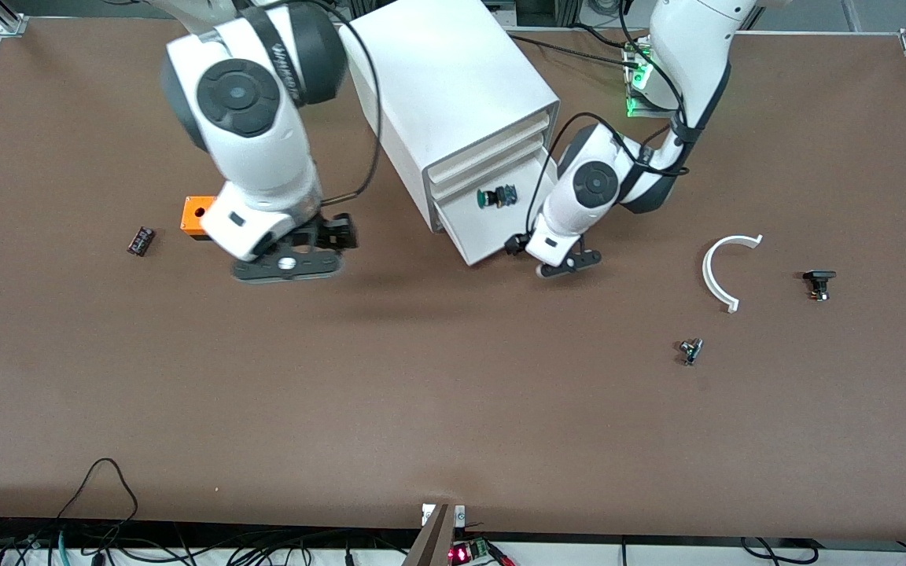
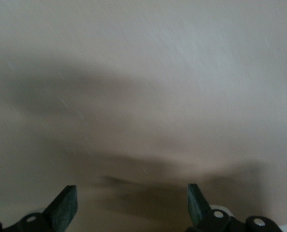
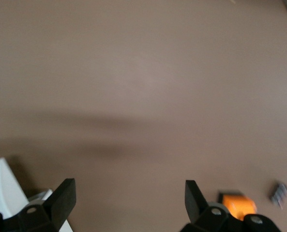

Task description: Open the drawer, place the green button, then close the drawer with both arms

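Observation:
The white cabinet (image 1: pixel 445 86) stands at the table's robot side. Its lowest drawer (image 1: pixel 492 232) is pulled out toward the front camera. The button (image 1: pixel 495 197), green cap and dark body, lies on its side inside the drawer. My left gripper (image 1: pixel 567 266) is low beside the drawer's front corner, toward the left arm's end; its fingers (image 2: pixel 66 205) are open and empty, and a pale blurred surface fills its view. My right gripper (image 1: pixel 288 271) hangs over bare table between the orange cube and the cabinet, its fingers (image 3: pixel 63 198) open and empty.
An orange cube with a hole (image 1: pixel 195 216) and a small dark part (image 1: pixel 141 240) lie toward the right arm's end. A white curved piece (image 1: pixel 724 267), a black-capped part (image 1: pixel 819 283) and a small grey part (image 1: pixel 690 350) lie toward the left arm's end.

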